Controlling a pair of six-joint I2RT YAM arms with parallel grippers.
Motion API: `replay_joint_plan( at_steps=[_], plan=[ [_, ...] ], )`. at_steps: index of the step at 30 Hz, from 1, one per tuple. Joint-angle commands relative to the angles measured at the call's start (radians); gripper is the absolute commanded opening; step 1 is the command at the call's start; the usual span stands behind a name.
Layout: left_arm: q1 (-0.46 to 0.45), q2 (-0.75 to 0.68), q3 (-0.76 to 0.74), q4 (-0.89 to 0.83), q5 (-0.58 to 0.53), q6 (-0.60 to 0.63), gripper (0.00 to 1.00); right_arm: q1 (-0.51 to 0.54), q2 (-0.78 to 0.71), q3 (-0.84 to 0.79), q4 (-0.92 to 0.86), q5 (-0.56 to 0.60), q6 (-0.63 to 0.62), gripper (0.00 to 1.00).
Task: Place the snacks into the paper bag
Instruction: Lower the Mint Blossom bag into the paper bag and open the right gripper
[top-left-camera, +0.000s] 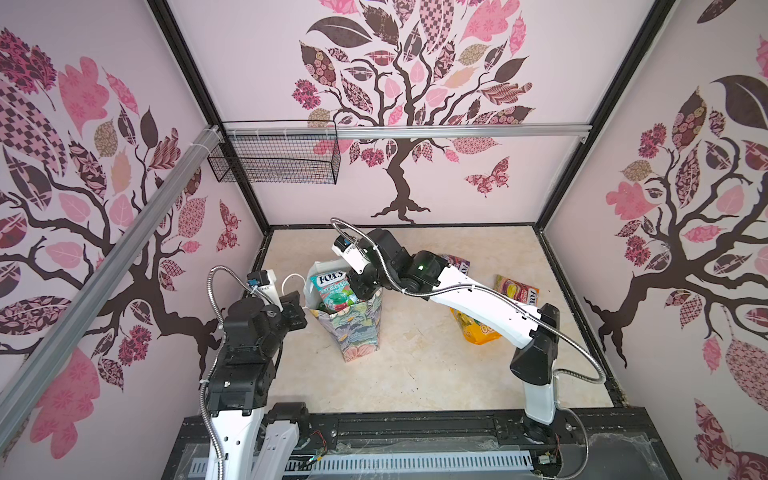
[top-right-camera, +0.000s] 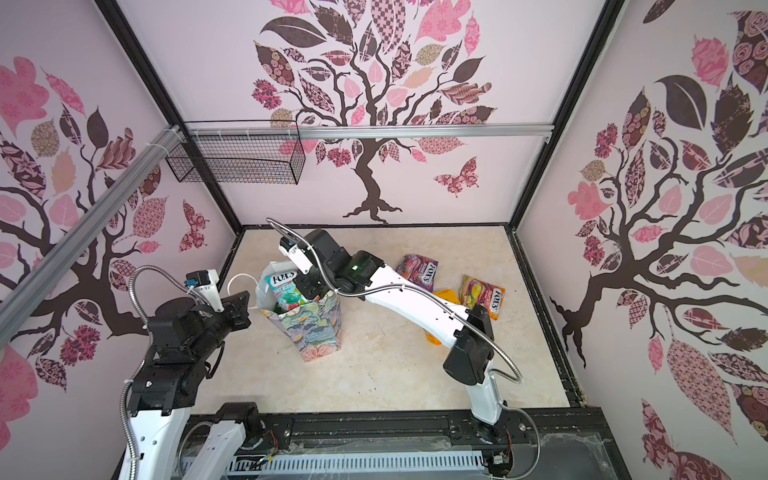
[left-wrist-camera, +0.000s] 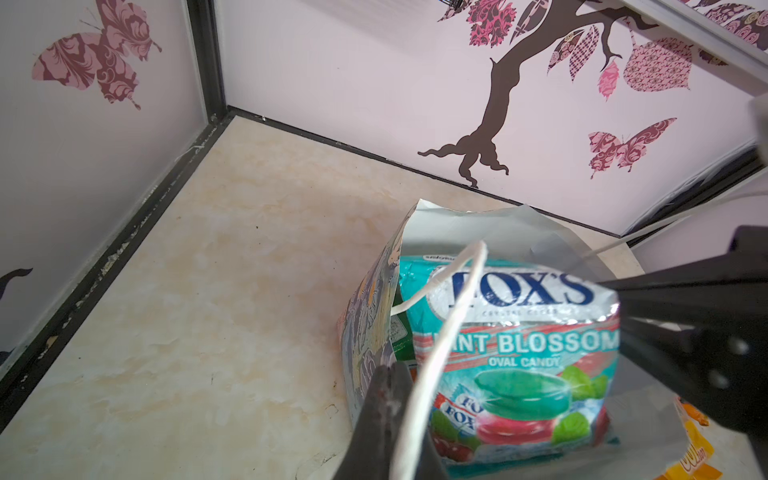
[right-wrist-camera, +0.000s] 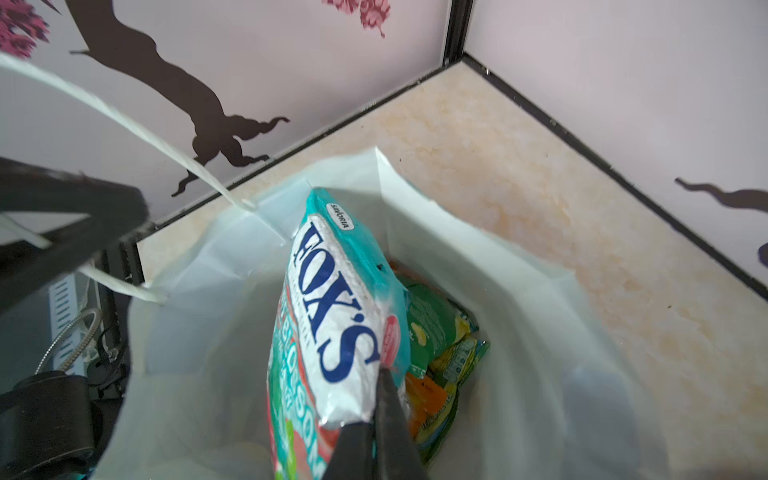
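- Reference: clock directions are read in the top views, with 12 o'clock toward the back wall (top-left-camera: 415, 166).
- The paper bag (top-left-camera: 358, 332) stands upright on the table (top-left-camera: 415, 374), at 9 o'clock from the table centre, mouth open upward.
- The right gripper (right-wrist-camera: 376, 419) reaches across the middle to the bag mouth. Its jaws are clamped on the edge of the teal pouch (right-wrist-camera: 332, 299).
- The teal pouch, marked "FOX'S", stands on end partly inside the bag. Its upper part projects above the rim in both top views (top-right-camera: 279, 284).
- A green pouch (right-wrist-camera: 432, 328) lies deeper in the bag, beside the teal pouch.
- The left gripper (top-left-camera: 296, 306) sits just beside the bag at its 9 o'clock side. Its jaws are together, pinching the white cord handle (left-wrist-camera: 440, 340), which runs in a slack loop from the bag wall.
- Outside the bag, on the table:
  - purple pouch (top-right-camera: 417, 270), at 2 o'clock from the bag, partly hidden by the right arm in a top view;
  - red-and-yellow pouch (top-left-camera: 515, 289), at 3 o'clock, near the right wall;
  - orange pouch (top-left-camera: 473, 330), at 4 o'clock, partly under the right arm.
- A black wire basket (top-left-camera: 274, 160) hangs on the back wall at 11 o'clock.
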Motion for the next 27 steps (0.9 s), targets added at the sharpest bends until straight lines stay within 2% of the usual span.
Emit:
replay_joint_plan(
  at_steps=[1,13,20,24,27],
  plan=[
    [0.003,-0.008,0.001,0.026,-0.005,0.004,0.06,-0.031,-0.031,0.013,0.071,-0.048,0.030,0.00],
    [0.003,-0.010,0.000,0.023,-0.007,0.002,0.06,-0.041,-0.039,-0.024,0.072,-0.068,0.044,0.00],
    [0.003,-0.009,0.001,0.025,-0.006,0.001,0.06,-0.042,-0.011,0.024,0.036,-0.025,0.038,0.00],
    [0.003,-0.008,0.002,0.028,-0.005,0.001,0.06,-0.043,-0.001,0.053,0.012,-0.010,0.034,0.08],
    [0.004,-0.006,0.002,0.026,-0.004,0.003,0.07,-0.042,0.004,0.071,-0.004,0.015,0.036,0.19]
  ],
)
